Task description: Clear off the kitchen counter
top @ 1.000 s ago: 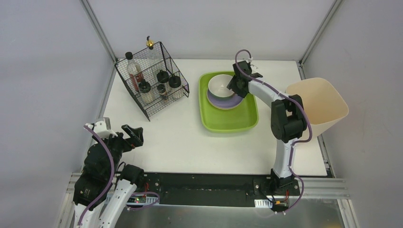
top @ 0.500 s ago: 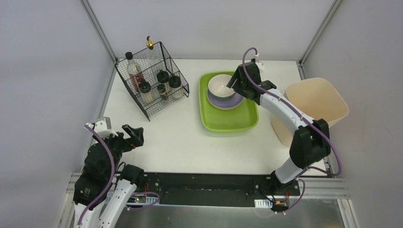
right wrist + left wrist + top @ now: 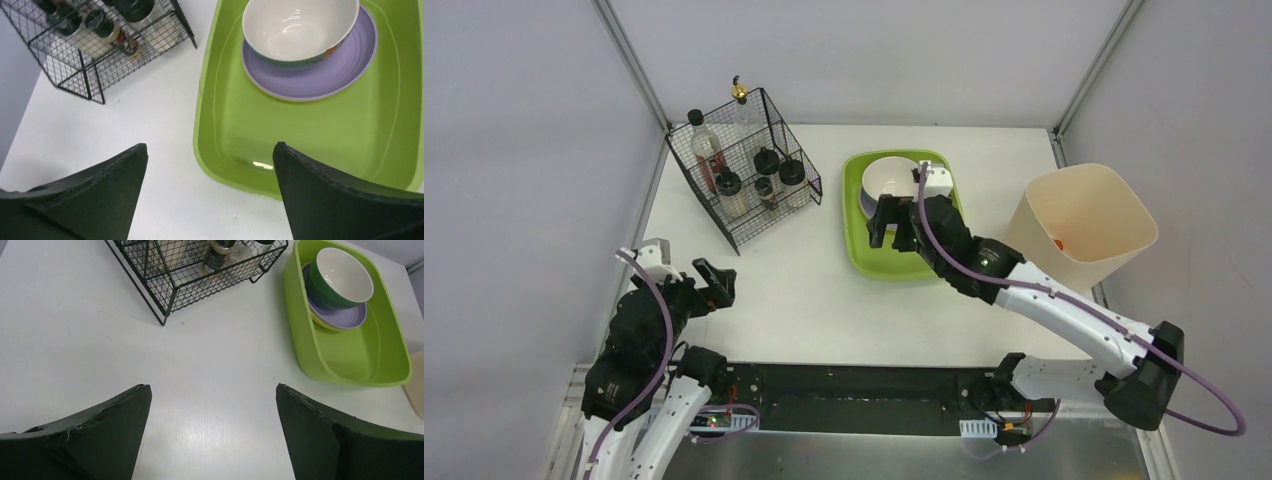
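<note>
One kitchen counter (image 3: 804, 290), a matte white rectangle with grey rails, lay beneath both arms. A glossy lime tray (image 3: 300, 135) on it held a round bowl (image 3: 299, 27) on a ridged purple plate (image 3: 325, 80). The left gripper (image 3: 212, 390) and right gripper (image 3: 210, 150) stood spread, empty.

The top camera looked down on the whole kitchen counter (image 3: 794, 290) from high behind its near edge. The left wrist camera sat low at the near left and faced across the counter to its far side. The right wrist camera hung nearer, steeply over the near end of the green tray (image 3: 300, 130). All three views shared this tray, its bowl (image 3: 300, 30) and the wire rack (image 3: 190, 280).
</note>
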### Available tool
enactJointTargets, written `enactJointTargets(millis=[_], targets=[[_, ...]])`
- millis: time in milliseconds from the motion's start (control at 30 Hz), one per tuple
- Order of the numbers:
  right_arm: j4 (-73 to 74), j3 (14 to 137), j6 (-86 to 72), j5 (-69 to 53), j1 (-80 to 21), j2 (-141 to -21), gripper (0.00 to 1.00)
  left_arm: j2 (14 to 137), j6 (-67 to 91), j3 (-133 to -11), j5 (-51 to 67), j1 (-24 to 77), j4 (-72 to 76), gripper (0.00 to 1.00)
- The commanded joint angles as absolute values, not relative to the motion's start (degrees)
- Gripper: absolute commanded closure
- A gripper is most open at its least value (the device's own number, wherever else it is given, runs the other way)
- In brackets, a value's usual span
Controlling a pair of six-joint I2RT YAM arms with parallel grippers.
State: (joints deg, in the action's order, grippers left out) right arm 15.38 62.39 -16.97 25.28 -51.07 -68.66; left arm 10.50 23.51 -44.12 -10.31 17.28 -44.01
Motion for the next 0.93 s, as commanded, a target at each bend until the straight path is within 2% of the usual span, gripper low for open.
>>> enactJointTargets(millis=[0, 200, 533, 900], targets=[[12.56, 57.92, -11.68, 29.91, -55.21, -60.48, 0.0, 12.37, 23.04, -45.3, -6.92, 17.4, -43.07, 0.0], [15.55, 53.46, -11.46, 28.29, -56.95, -51.01, 0.01, 13.1, 22.68, -45.32, -4.62, 17.41, -42.59, 0.0], [24.8, 52.79, -13.08, 28.23, -58.09, -43.05, 0.01, 13.71, 21.77, -44.9, -0.21, 17.34, -41.11, 0.0], [26.8, 46.76, -13.62, 29.13, -60.04, -33.55, 0.01, 17.73, 20.92, -45.09, 4.75, 16.4, -40.63, 0.0]])
